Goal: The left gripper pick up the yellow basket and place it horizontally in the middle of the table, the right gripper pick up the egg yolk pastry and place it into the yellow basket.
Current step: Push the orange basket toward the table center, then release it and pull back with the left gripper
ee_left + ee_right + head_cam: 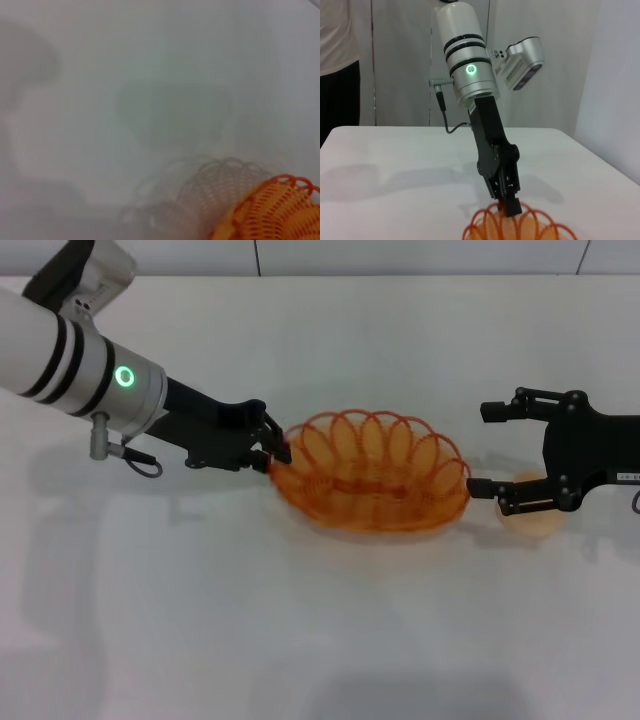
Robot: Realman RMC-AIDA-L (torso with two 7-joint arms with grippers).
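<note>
Head view: left gripper [274, 452] pinching yellow basket [372, 483] rim, right gripper [493, 450] wide open above pastry [533, 519]. Best set down flat, gently.

1. The table [330, 640] is a plain white flat top that fills almost the whole head view, with its far edge meeting a pale wall.
2. The yellow basket [370, 472] lies on the table near the middle, a little toward the far side, long side running left to right and open side up.
3. The egg yolk pastry [534, 521] rests on the table just right of the basket's right end, close to it; whether they touch cannot be told.
4. Soft grey shadows fall on the white surface on the left side and along the near edge.
5. In the left wrist view, the basket's looped rim [280, 210] casts a lacy shadow on the table [150, 65] beside it.
</note>
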